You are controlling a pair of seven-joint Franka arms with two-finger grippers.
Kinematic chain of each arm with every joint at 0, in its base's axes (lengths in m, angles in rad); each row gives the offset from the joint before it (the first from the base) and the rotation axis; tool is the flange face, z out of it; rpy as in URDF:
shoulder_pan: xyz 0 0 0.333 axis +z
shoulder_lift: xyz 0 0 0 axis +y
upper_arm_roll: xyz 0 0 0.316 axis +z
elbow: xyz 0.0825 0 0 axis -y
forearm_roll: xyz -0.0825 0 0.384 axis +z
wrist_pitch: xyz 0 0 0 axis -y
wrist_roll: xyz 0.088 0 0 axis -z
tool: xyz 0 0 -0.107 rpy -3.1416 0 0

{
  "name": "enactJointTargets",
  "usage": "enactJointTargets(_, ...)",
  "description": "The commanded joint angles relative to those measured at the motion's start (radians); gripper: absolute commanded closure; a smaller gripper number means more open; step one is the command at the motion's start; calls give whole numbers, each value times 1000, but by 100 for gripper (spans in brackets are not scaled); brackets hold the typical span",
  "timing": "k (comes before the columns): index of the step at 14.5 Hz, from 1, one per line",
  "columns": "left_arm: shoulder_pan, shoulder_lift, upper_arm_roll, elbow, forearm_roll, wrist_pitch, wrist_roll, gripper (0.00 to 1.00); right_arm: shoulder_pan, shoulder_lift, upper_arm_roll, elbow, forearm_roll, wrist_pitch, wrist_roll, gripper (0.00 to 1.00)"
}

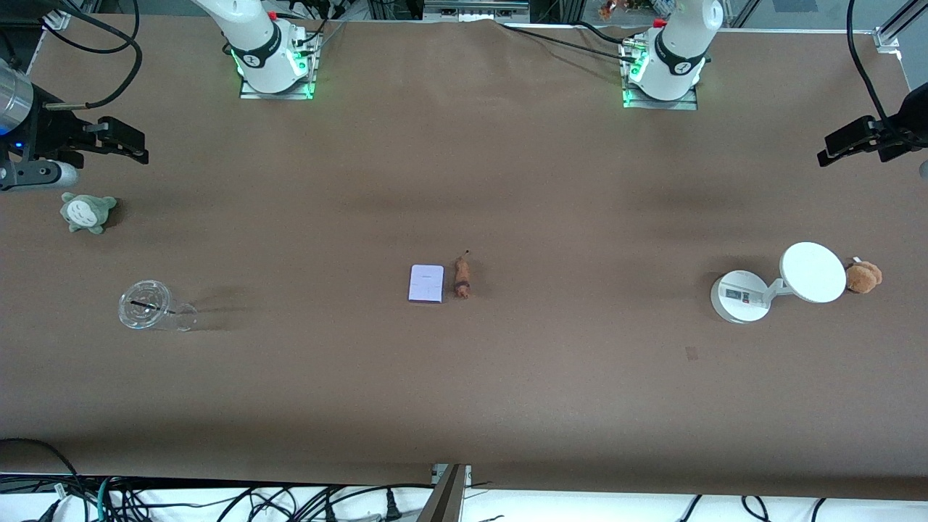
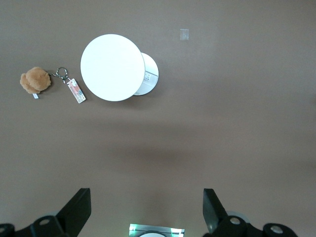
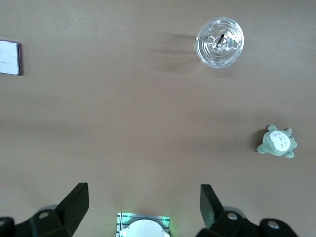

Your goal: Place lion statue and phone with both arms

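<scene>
1. Lion statue (image 1: 462,278) lies on the brown table (image 1: 464,377) about midway between the two arms' ends, just beside the phone (image 1: 426,283) on the side toward the left arm's end, with a narrow gap between them; its thin tail points toward the robots' bases.
2. Phone, a pale lavender-white slab, lies flat; one edge of it also shows in the right wrist view (image 3: 10,57).
3. Clear plastic cup (image 1: 148,306) lies well apart from the phone, toward the right arm's end and slightly nearer the front camera.
4. Grey-green plush toy (image 1: 86,212) sits farther from the front camera than the phone, near the table's right-arm end.
5. White round-based stand (image 1: 779,283) with a disc stands well apart from the phone toward the left arm's end, and a fuzzy brown plush keychain (image 1: 863,276) sits just beside the disc.
6. Left gripper (image 1: 848,142) hangs over the table's left-arm end, its fingers (image 2: 79,210) spread wide and holding nothing.
7. Right gripper (image 1: 119,141) hangs over the table's right-arm end above the grey-green plush toy, its fingers (image 3: 76,205) spread wide and empty.
</scene>
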Motion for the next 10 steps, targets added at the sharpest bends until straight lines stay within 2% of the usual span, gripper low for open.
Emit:
enactJointTargets(1,9,-4,-2,5,-4,-14,-6,0,-7,7,6,21,0,-11,-8,0)
enactJointTargets(6,7,-3,-4,4,-4,-12,-10,0,-7,7,6,21,0,-11,-8,0)
enactJointTargets(10,-6,23,-24,2,-4,-3,-95,0,-7,7,6,21,0,-11,-8,0)
